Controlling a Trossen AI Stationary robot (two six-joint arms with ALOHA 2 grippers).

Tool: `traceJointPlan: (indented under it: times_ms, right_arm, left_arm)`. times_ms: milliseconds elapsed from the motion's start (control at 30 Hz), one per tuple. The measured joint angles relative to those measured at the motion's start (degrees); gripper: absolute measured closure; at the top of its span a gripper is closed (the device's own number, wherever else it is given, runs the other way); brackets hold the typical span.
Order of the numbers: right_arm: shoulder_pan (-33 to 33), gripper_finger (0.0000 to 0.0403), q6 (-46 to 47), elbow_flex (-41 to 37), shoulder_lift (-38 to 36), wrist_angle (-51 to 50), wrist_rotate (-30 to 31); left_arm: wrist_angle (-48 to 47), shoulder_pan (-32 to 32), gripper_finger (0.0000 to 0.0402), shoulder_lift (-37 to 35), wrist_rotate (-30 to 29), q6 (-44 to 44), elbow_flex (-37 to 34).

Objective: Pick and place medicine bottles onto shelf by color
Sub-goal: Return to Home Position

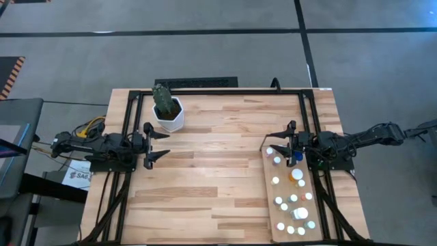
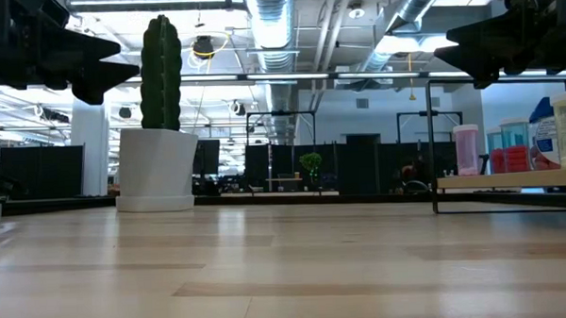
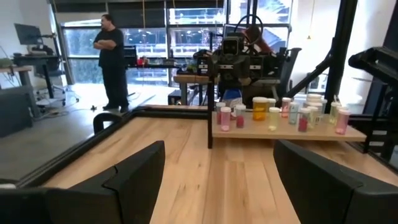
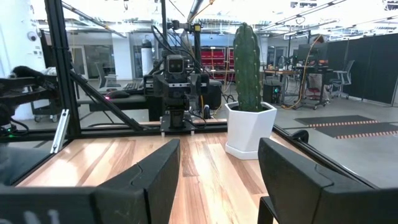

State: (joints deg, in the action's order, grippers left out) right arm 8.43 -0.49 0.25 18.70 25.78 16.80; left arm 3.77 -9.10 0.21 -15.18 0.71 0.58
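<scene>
Held the left pincer (image 1: 158, 145) spread and empty at the 9 o'clock edge of the table (image 1: 218, 178). Held the right pincer (image 1: 283, 145) likewise spread, gripping nothing, at 3 o'clock, over the 12 o'clock end of the shelf (image 1: 271, 201). Showed the medicine bottles (image 1: 295, 198) standing across the shelf, at the table's 4 o'clock. Showed the cactus pot (image 1: 168, 116) at 11 o'clock.

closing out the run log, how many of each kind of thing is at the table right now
shelf: 1
medicine bottles: about 16, all on the shelf, too small to count surely
potted cactus: 1
claws: 2, left claw and right claw, both open
total: about 20
</scene>
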Motion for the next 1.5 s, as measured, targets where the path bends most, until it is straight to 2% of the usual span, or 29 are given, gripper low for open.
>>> traceJointPlan:
  times_ms: [1500]
  right_arm:
    - [0.01, 0.0163, 0.00, 0.01, 0.00, 0.00, 0.00]
  left_arm:
    - [0.02, -0.02, 0.0113, 0.02, 0.00, -0.94, -0.09]
